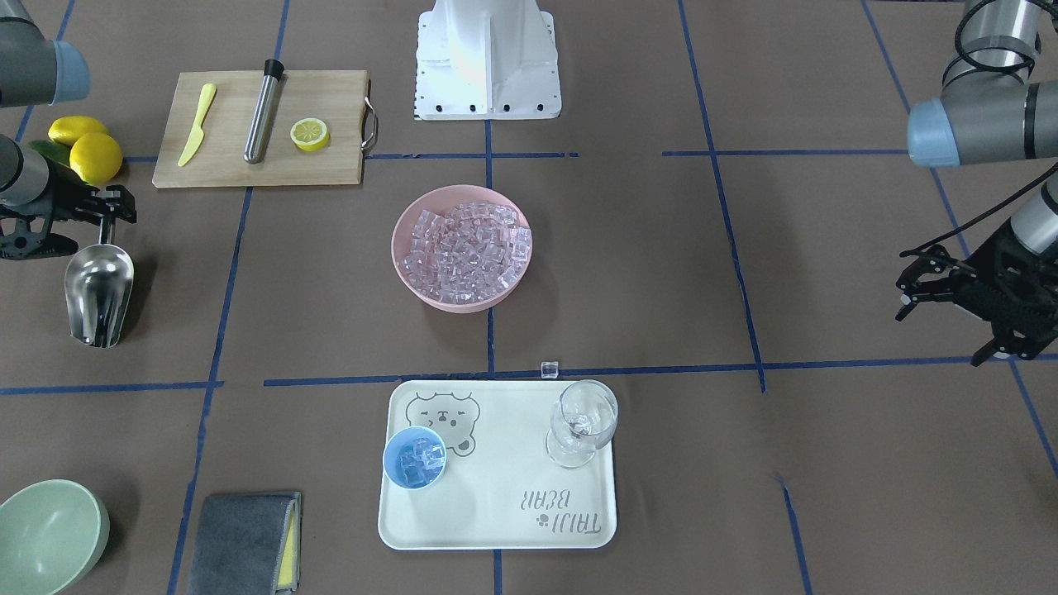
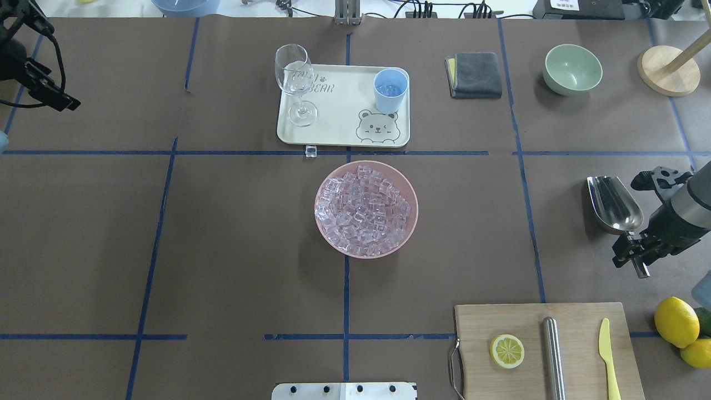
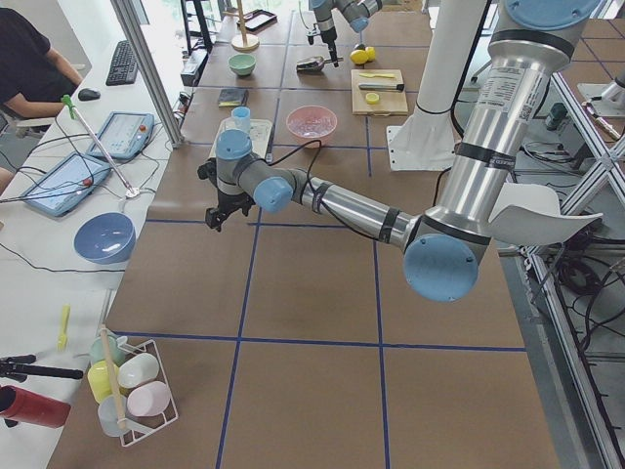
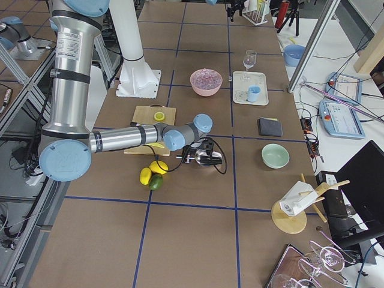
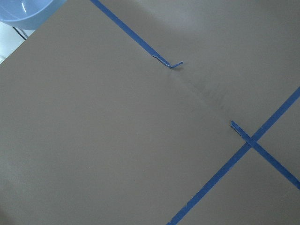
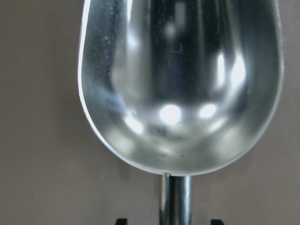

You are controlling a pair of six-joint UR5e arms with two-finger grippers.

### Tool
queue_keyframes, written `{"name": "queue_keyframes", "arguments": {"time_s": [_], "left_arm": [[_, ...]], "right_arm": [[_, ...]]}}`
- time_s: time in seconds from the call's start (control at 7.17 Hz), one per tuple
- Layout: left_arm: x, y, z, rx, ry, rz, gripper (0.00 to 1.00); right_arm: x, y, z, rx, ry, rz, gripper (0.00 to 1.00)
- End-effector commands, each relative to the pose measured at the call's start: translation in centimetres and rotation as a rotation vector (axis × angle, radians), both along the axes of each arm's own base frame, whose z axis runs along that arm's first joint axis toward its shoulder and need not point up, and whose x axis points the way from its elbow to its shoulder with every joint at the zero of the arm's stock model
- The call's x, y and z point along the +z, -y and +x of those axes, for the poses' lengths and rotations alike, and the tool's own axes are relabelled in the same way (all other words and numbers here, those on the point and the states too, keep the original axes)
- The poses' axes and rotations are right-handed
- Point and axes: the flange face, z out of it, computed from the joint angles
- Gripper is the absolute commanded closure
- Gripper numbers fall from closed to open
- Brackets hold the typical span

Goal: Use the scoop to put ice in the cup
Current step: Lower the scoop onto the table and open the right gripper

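Observation:
The silver scoop (image 1: 99, 291) lies on the table at the robot's right and shows empty in the right wrist view (image 6: 180, 79). My right gripper (image 1: 78, 227) is open, its jaws on either side of the rod handle (image 6: 176, 201) without touching it. The light blue cup (image 1: 415, 459) stands on the cream tray (image 1: 496, 516) and holds several ice cubes. A pink bowl (image 1: 405, 273) at the table's middle is heaped with ice (image 1: 467, 244). One loose cube (image 1: 550, 369) lies by the tray's edge. My left gripper (image 1: 907, 289) is open and empty, far from all of these.
A clear wine glass (image 1: 583, 421) stands on the tray. A cutting board (image 1: 331, 165) carries a yellow knife, a steel cylinder and a lemon slice. Lemons (image 1: 87, 145) lie near the right arm. A green bowl (image 1: 45, 537) and a grey cloth (image 1: 244, 541) lie beyond the scoop.

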Motion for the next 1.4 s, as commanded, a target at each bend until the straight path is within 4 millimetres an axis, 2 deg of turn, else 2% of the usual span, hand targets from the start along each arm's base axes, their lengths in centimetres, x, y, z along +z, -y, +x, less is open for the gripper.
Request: {"name": "queue_keyframes", "arguments": {"time_s": [0.0,0.28,0.42,0.56,0.7,0.84,0.98,1.12,1.26], "left_arm": [[0.0,0.1,0.0,-0.002,0.002,-0.002,0.00],[0.2,0.0,0.0,-0.002,0.003,-0.006,0.00],[0.4,0.1,0.0,-0.002,0.005,-0.009,0.00],[0.7,-0.1,-0.1,-0.003,0.010,-0.023,0.00],[0.0,0.1,-1.0,-0.019,0.017,-0.031,0.00],[-0.6,0.5,-3.6,-0.056,0.016,-0.011,0.00],[-0.6,1.0,-5.8,-0.102,0.020,-0.012,0.00],[-0.2,1.2,-6.6,-0.114,0.023,-0.023,0.00],[0.6,1.5,-9.4,-0.147,0.022,-0.026,0.00]], "right_arm": [[-3.2,0.5,1.3,0.031,0.034,0.055,0.00],[-6.3,3.3,8.2,0.198,0.056,0.117,0.00],[-7.1,4.2,10.8,0.257,0.059,0.139,0.00],[-7.5,5.5,11.0,0.289,0.019,0.192,0.00],[-12.1,7.9,10.9,0.319,0.050,0.289,0.00],[-13.4,7.9,11.0,0.322,0.063,0.310,0.00],[-13.1,7.7,11.2,0.330,0.053,0.311,0.00],[-11.9,7.4,11.9,0.341,0.034,0.288,0.00],[-11.0,7.7,12.7,0.350,0.029,0.275,0.00]]}}
